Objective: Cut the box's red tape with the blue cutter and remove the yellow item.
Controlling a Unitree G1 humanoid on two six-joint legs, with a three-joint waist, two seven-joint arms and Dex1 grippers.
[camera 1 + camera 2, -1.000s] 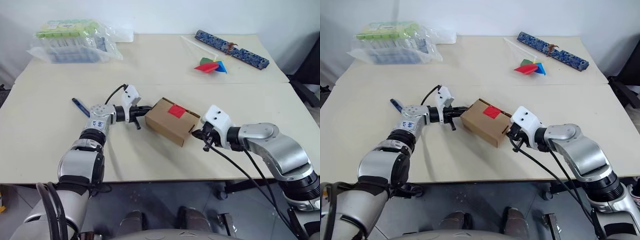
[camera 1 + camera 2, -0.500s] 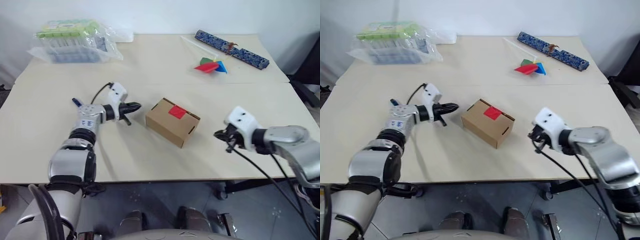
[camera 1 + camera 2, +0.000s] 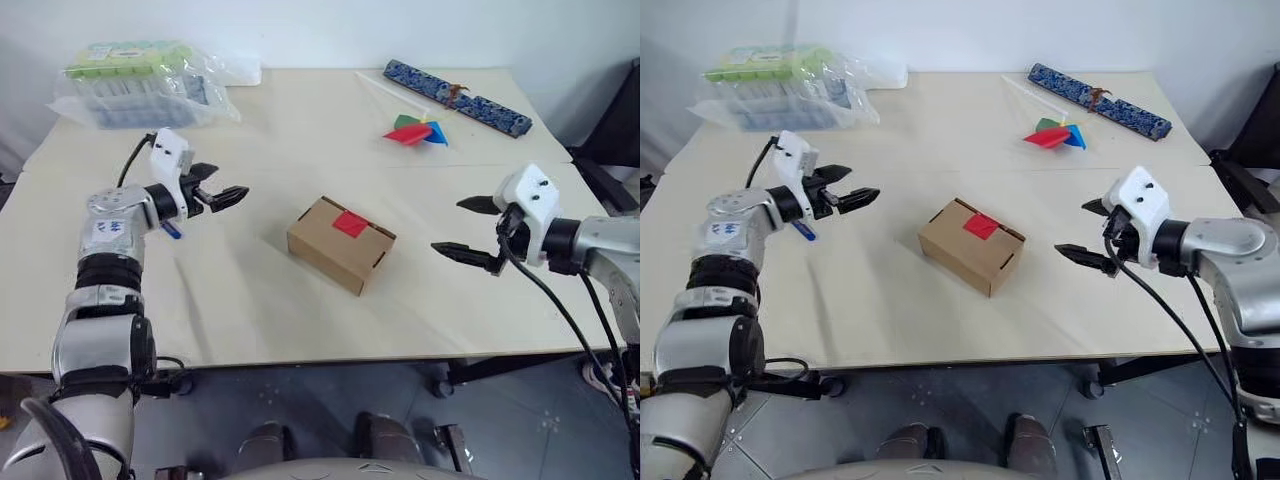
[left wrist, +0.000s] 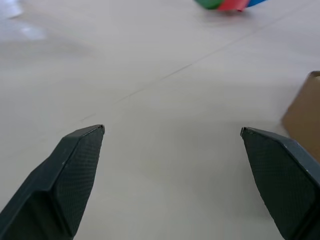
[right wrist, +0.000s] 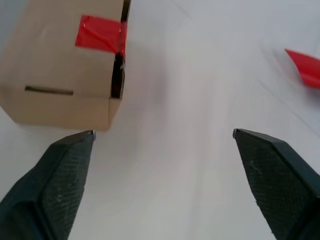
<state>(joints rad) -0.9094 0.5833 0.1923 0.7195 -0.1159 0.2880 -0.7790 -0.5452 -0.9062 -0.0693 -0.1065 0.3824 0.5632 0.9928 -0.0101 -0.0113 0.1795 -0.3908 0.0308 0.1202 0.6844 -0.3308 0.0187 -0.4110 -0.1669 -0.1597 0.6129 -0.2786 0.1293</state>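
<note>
- The box point(image 3: 341, 243) is sitting alone mid-table, well in from every edge, red tape point(image 3: 351, 223) facing up and uncut; you are leaving it free on both sides, probably for cutting.
- The blue cutter point(image 3: 171, 229) is lying toward the table's left edge, partly hidden behind your left gripper point(image 3: 224, 193).
- You are holding the left gripper and the right gripper point(image 3: 467, 228) spread wide, gripping and touching nothing.

head eyes overlook the table point(image 3: 300, 130); wrist cameras skim it closely.
</note>
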